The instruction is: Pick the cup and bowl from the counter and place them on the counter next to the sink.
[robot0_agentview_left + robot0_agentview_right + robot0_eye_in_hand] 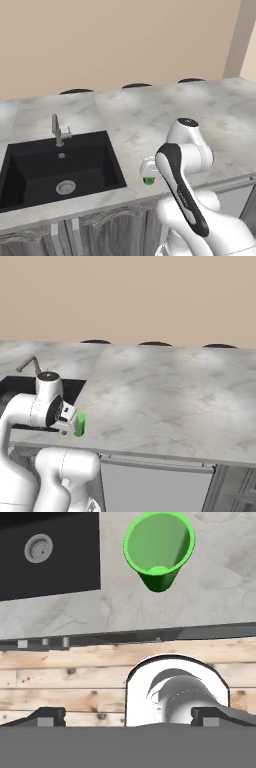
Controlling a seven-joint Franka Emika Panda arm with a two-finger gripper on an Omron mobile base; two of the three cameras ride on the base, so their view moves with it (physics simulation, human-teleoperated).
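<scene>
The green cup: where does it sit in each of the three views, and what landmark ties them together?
Left base view: the cup peeks out low centre, behind the arm.
Right base view: lower left, at the counter's front edge.
Hand view: top centre, upright.
Shared landmark: the sink beside it.

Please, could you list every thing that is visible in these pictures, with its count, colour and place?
cup: one, bright green, upright on the counter right of the sink, near the front edge
sink: one, black, recessed in the counter
drain: one, silver, in the sink floor
faucet: one, silver, behind the sink
counter: one, pale marbled
cabinets: dark grey, below the counter
dark round shapes: three, at the counter's far edge
wall: beige
floor: wooden planks
arm: one, white
tool: one, dark tips, open, empty
</scene>
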